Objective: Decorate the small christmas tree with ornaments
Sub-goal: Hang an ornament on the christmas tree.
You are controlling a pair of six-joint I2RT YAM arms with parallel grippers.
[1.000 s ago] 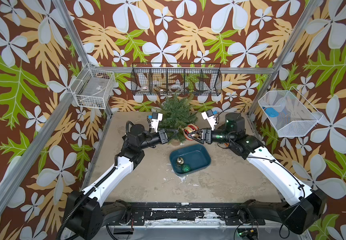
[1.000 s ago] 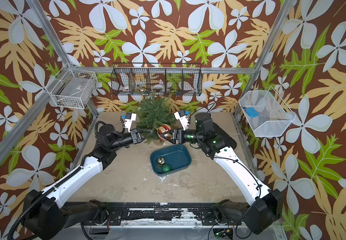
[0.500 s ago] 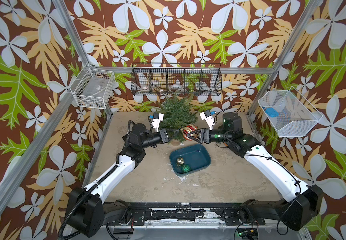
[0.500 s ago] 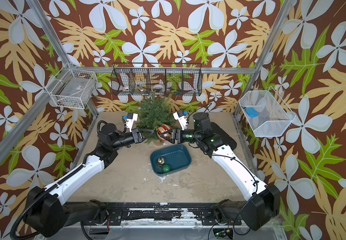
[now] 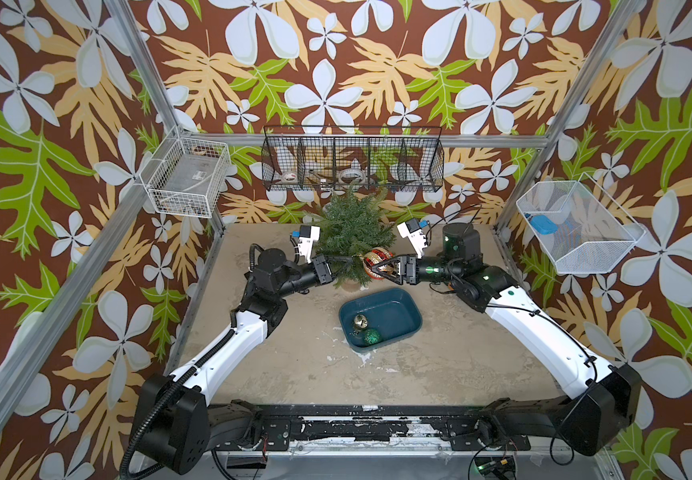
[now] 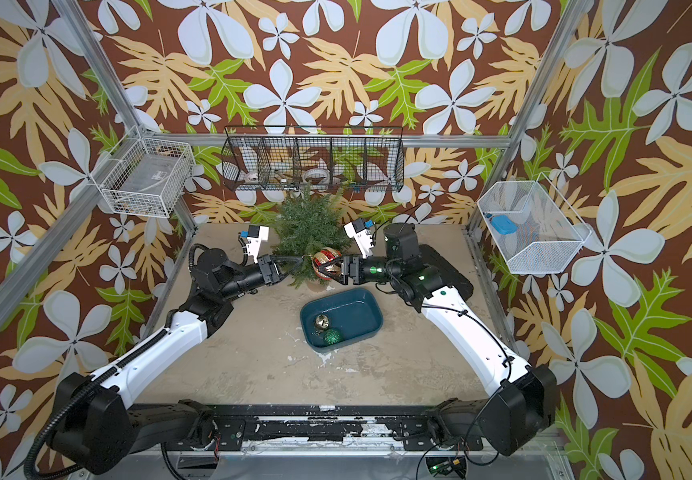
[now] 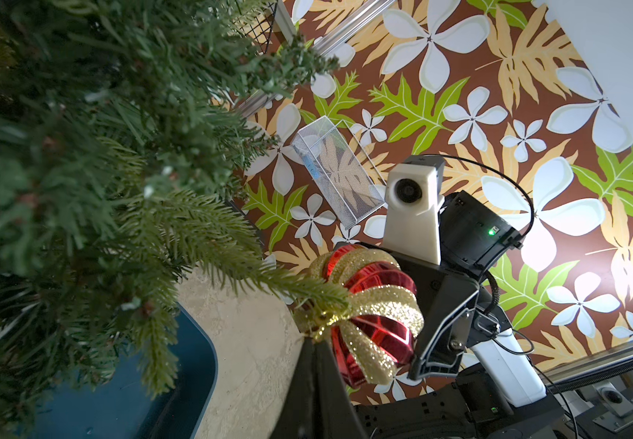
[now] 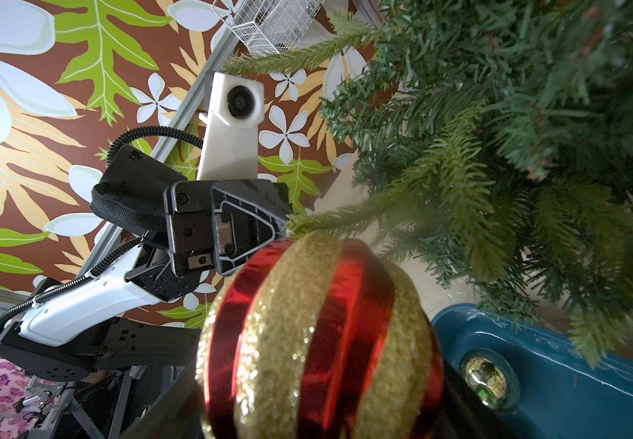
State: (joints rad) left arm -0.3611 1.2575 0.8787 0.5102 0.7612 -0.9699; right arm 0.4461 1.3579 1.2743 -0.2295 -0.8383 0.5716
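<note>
The small christmas tree (image 5: 352, 230) (image 6: 309, 224) stands at the back middle of the table. A large red and gold striped ornament (image 5: 377, 258) (image 6: 326, 258) hangs at the tip of a low front branch, with my right gripper (image 5: 379, 268) (image 8: 318, 380) shut on it from the right. My left gripper (image 5: 353, 260) (image 7: 317, 340) comes in from the left. Its jaws are shut, with the tips against the ornament's (image 7: 375, 304) gold cap; what they pinch is hidden. A gold ornament (image 5: 360, 321) and a green one (image 5: 371, 336) lie in the blue tub (image 5: 402, 307).
A black wire basket (image 5: 352, 164) hangs on the back wall just above the tree. A white wire basket (image 5: 188, 183) is on the left frame and a white mesh basket (image 5: 577, 226) on the right wall. The tub sits just in front of the tree.
The right arm has shifted slightly back and toward the tree, with the striped ornament still in its grip. The left gripper has stayed shut at the ornament's cap, almost still.
</note>
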